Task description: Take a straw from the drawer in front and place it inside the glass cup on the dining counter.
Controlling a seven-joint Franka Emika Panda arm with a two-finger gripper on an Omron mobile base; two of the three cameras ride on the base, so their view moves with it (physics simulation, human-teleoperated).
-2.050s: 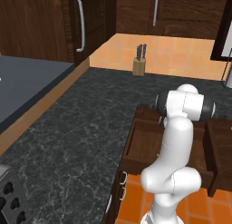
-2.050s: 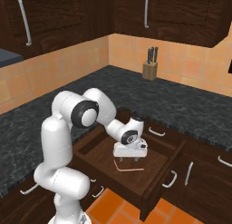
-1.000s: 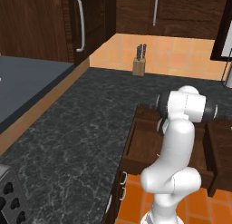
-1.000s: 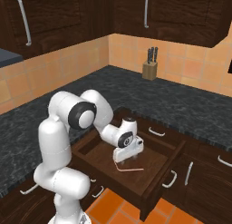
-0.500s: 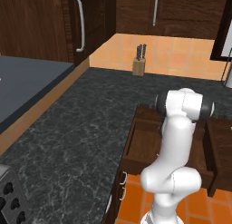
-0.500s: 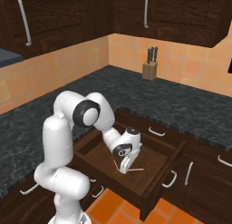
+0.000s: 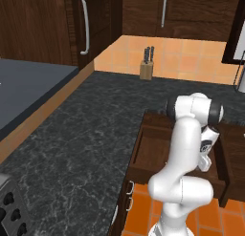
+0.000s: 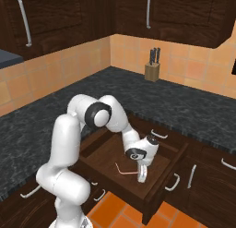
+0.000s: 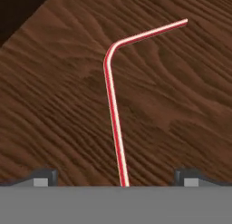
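The dark wooden drawer (image 8: 104,155) stands pulled out below the black counter, and my arm reaches down into it. The thin red and white straw (image 8: 125,170) lies flat on the drawer floor (image 9: 54,105). In the hand view the straw (image 9: 112,109) runs up from between my fingertips (image 9: 43,177) and bends to the right near its end. My gripper (image 8: 142,175) hangs just above it, open, with one finger on each side and nothing held. From the left, the gripper (image 7: 205,164) is low inside the drawer (image 7: 152,148). The glass cup and the dining counter are out of view.
A black speckled counter (image 8: 193,107) wraps around the corner, with a knife block (image 8: 152,70) at the back wall. Tall dark cabinet doors with long handles (image 7: 84,25) stand behind. Closed drawers with silver handles (image 8: 191,176) flank the open one on the right.
The hand has gone down into the drawer and tilted over the straw. The fingers have stayed wide apart, and the straw has not moved.
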